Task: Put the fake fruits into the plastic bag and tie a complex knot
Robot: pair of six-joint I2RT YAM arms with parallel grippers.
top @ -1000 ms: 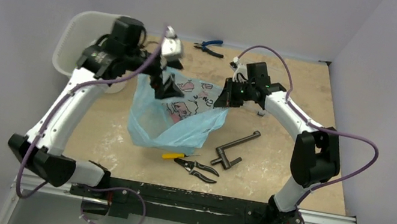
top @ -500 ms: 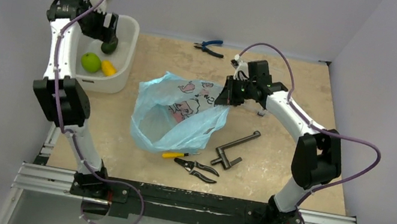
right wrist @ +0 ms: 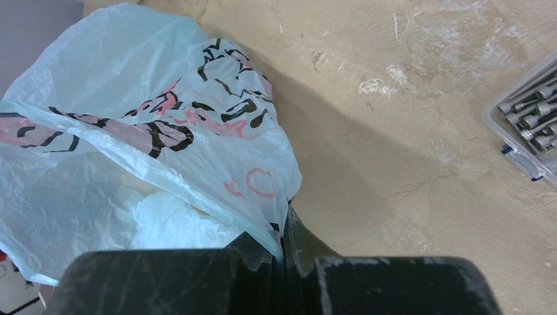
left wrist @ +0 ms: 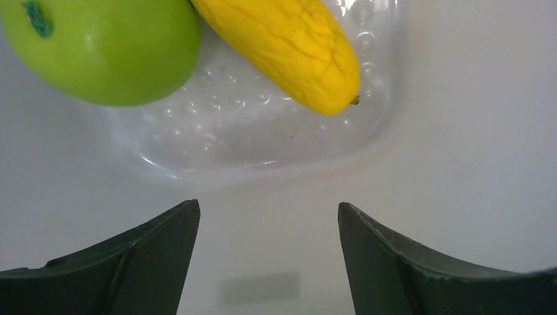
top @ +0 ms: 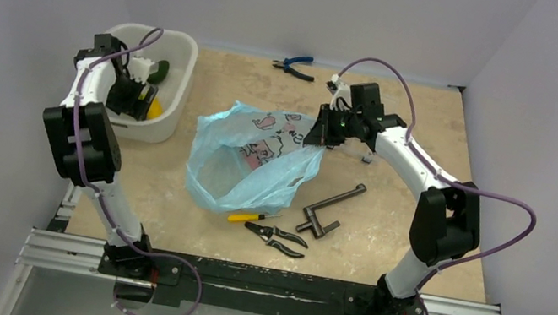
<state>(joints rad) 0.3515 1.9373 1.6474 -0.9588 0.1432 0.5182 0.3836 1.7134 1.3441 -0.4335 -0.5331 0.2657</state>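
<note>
The plastic bag [top: 248,165] lies open-mouthed mid-table, light blue with dark and pink print. My right gripper [top: 318,137] is shut on the bag's right rim, and in the right wrist view the film [right wrist: 164,151] is pinched between its jaws [right wrist: 284,237]. My left gripper [top: 132,95] is down inside the white tub [top: 169,118]. It stands open [left wrist: 269,207] with nothing between the fingers. Just ahead of it lie the bright green round fruit [left wrist: 98,46] and the yellow fruit [left wrist: 289,46]. The dark green fruit [top: 160,69] lies at the tub's far end. The knot is out of view.
Blue-handled pliers [top: 295,66] lie at the table's back. A black crank handle [top: 331,209], a yellow-handled screwdriver and black-handled cutters lie in front of the bag. A clear box of small parts [right wrist: 529,125] sits right of the right gripper.
My left arm has swung from the bag's mouth to the tub and dropped into it, its jaws narrowing a little. The right gripper has kept hold of the bag's rim.
</note>
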